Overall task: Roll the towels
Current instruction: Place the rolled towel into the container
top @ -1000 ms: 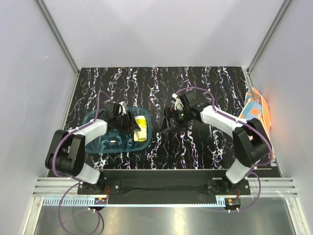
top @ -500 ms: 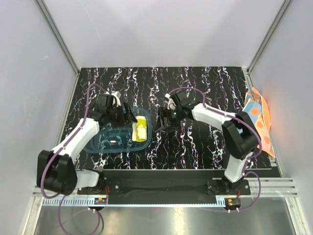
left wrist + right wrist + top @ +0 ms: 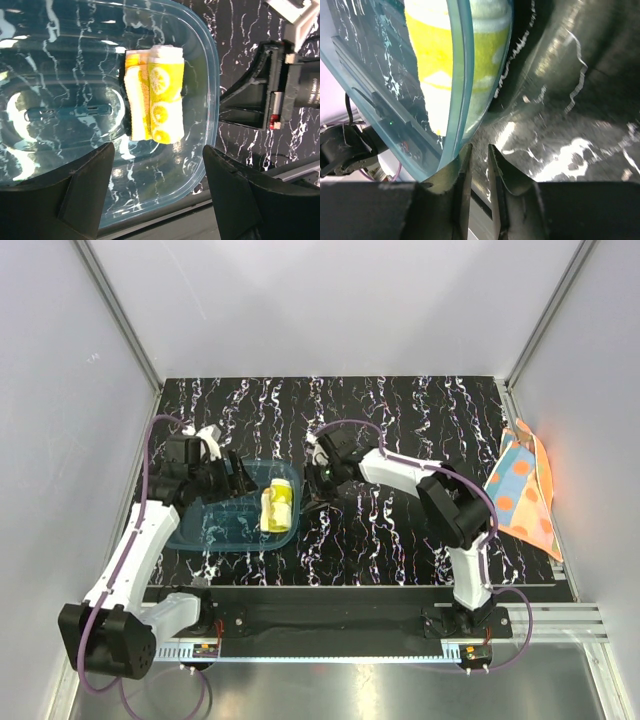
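Left tool (image 3: 155, 200) spread open, hovering over the blue tub's (image 3: 195, 535) left half. Rolled yellow towel (image 3: 277, 507) inside tub, against its right wall. Right tool (image 3: 479, 167) nearly closed, just outside that wall, gripping nothing. Patterned cloth (image 3: 522, 492) far right of tub, at surface (image 3: 400, 540) edge.

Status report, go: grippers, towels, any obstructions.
Left gripper open, empty, above tub. Right gripper nearly shut at tub rim. Rolled yellow towel inside; orange-dotted towel unrolled.
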Robot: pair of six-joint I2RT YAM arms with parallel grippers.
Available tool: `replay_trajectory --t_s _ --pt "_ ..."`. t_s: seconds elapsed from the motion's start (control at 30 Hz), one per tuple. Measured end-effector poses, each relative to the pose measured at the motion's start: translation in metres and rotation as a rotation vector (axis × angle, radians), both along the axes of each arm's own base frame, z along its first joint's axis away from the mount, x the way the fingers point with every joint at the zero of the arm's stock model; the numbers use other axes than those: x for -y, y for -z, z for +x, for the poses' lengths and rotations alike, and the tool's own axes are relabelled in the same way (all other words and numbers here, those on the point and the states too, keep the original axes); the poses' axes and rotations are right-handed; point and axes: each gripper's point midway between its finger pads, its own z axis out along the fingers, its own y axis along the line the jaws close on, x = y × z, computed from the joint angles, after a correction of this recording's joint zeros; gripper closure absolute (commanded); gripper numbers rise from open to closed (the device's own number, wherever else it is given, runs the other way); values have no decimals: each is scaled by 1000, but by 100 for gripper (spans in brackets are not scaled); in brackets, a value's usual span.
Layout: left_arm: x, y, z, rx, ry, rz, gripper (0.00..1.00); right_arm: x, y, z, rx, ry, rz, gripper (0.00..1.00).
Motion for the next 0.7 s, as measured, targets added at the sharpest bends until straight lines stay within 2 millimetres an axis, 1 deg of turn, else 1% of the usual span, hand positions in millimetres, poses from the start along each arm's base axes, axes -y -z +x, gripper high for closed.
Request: replay_trajectory --t_s 0.1,0.17,0.27,0.4,0.57,0.7 --pt "-5 3 -3 -5 -5 6 23 -11 4 0 -8 -12 -1 75" --pt "-8 5 -4 -13 -10 6 23 -21 2 1 -5 -23 5 75" --pt "-11 8 -6 -22 -14 4 23 -40 -2 4 8 -42 22 75" --pt "-11 7 -6 -20 -11 -2 23 -67 -4 7 15 -66 49 75" --pt "-12 6 -11 -23 -6 -1 23 -94 4 9 -3 -91 69 75" --pt "-13 3 -15 -22 -7 -1 23 -109 8 6 -17 -107 80 75"
